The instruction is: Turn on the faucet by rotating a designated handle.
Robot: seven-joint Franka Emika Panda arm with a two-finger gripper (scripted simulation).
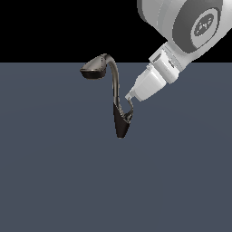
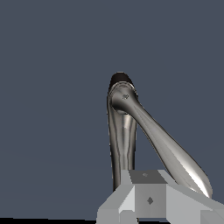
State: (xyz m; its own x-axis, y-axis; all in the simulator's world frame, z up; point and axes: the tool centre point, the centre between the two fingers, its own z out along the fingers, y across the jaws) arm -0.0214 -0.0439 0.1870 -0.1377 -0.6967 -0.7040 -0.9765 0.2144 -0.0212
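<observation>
Seen from the wrist, our white, blocky Panda gripper (image 2: 151,201) sits nearest, its body touching the small, dark, glossy metal faucet (image 2: 131,118). We judge it is placed low so a sideways push can rotate the lever. Whether the jaws are parted or closed, we cannot tell. In the exterior view the gripper tip (image 1: 131,96) meets the thin, curved, silvery-dark handle (image 1: 129,110), which branches from the faucet's pointed base (image 1: 120,129). Beyond, the slim neck rises to the oval spout head (image 1: 94,68) over the plain slate-grey floor (image 1: 54,181).
</observation>
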